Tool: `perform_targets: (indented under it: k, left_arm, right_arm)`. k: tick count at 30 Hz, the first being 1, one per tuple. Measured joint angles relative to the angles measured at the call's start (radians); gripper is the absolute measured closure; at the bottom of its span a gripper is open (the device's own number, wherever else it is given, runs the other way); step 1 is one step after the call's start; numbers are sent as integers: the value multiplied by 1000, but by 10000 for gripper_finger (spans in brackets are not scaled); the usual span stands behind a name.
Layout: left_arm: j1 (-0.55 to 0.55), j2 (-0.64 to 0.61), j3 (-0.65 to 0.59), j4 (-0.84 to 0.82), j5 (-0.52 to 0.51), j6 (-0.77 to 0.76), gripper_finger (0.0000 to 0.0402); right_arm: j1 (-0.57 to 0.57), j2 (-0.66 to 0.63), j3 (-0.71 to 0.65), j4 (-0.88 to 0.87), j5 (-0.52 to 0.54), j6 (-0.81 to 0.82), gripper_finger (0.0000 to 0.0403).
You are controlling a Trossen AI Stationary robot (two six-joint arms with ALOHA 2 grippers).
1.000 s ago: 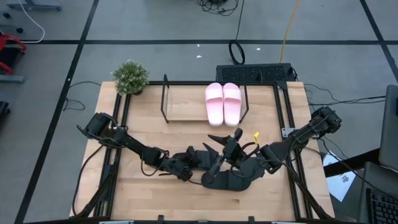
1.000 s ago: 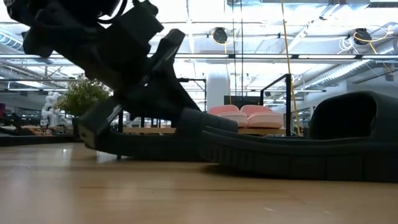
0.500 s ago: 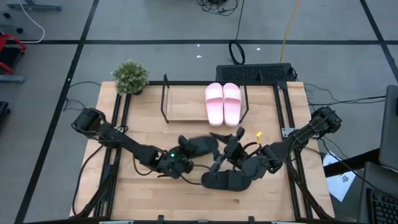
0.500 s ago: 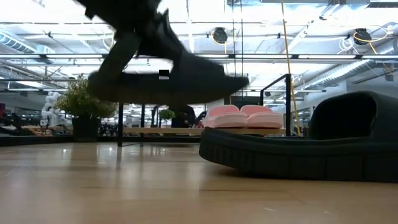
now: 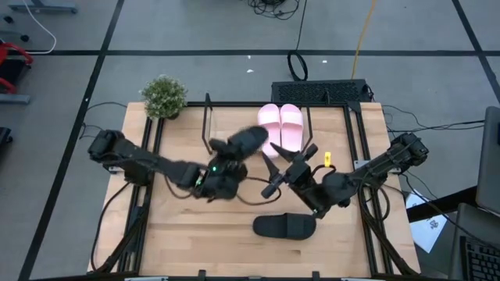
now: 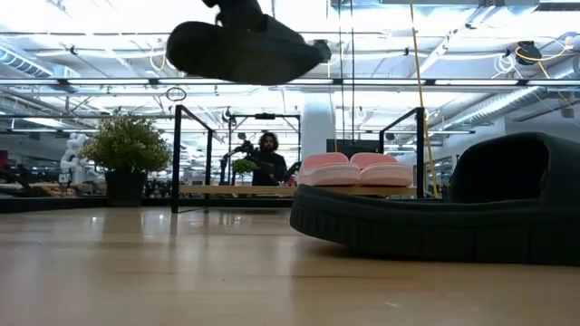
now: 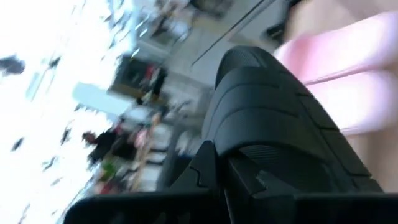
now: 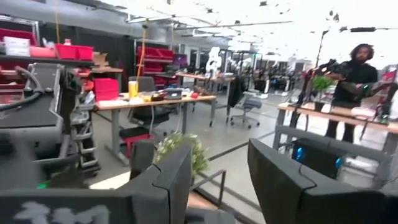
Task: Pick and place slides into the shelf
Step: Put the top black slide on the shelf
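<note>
Left end effector (image 5: 221, 165): I have it clamped on one black slide (image 5: 245, 143), carried in the air. One second ago it was down at the bench with both black slides close together; now the slide is lifted clear, as the low view shows it high above the bench (image 6: 136, 272).

Carried slide position: just ahead of the left end effector, over the near edge of the shelf (image 5: 226, 129), beside the pink pair (image 5: 280, 127). In the left wrist view the slide's strap and upper side show, with pink behind it.

Right end effector (image 5: 291, 168): fingers apart, holding nothing. It has risen a little higher since half a second ago and now hangs between the shelf and the second black slide.

Second black slide (image 5: 285, 226): flat on the bench, in front of the right end effector, untouched.

Shelf: the pink pair sits on the right part of the board; the left part is bare.

Meaning for the task: I judge the third slide is in transit; next is lowering it onto the bare board next to the pink pair.

Beyond the bench: potted plant (image 5: 163, 97); a person (image 6: 267, 159) stands in the room.
</note>
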Motion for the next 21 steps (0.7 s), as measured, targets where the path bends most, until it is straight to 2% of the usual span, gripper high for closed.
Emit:
perform_targets:
  k: [2,11,15,21]
  left_arm:
    - [49,0,13,0,-31,22,401]
    - [225,19,22,41,-24,17,401]
    - [264,54,24,95,-30,35,401]
    - [267,130,30,189,-62,54,401]
  right_arm:
    - [-3,-2,0,75,0,-91,257]
    - [-44,-4,0,502,-8,-575,257]
    - [-84,-8,0,587,-7,-679,257]
    - [-144,-27,0,583,-4,-711,257]
